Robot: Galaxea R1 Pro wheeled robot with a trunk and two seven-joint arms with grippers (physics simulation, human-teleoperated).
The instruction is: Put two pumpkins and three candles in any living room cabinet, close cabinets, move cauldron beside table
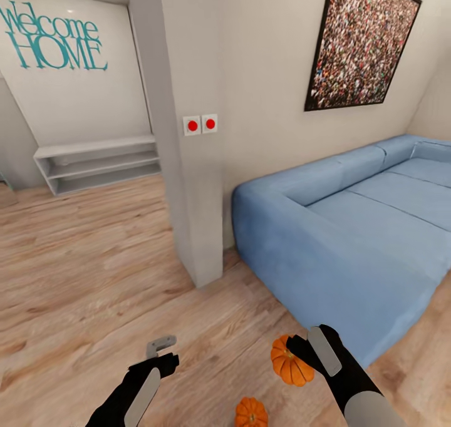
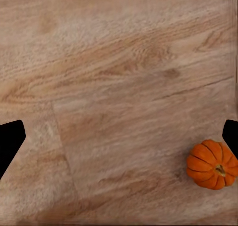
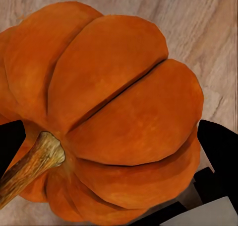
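Your right gripper (image 1: 305, 350), lower right of the head view, clamps one ribbed orange pumpkin (image 1: 290, 362), ready for carrying; your left gripper (image 1: 164, 352) hangs wide open, empty, above the wood floor (image 1: 94, 277), second pumpkin (image 1: 251, 412) at the bottom edge.

Open wood floor (image 1: 94, 270) is stretching wide ahead of the left gripper (image 1: 164, 350) — nothing is blocking it there. On the right, the blue sofa (image 1: 351, 239) is crowding in close, and the white pillar (image 1: 188, 164) is standing between — a pumpkin (image 1: 252, 412) is lying low between the arms.
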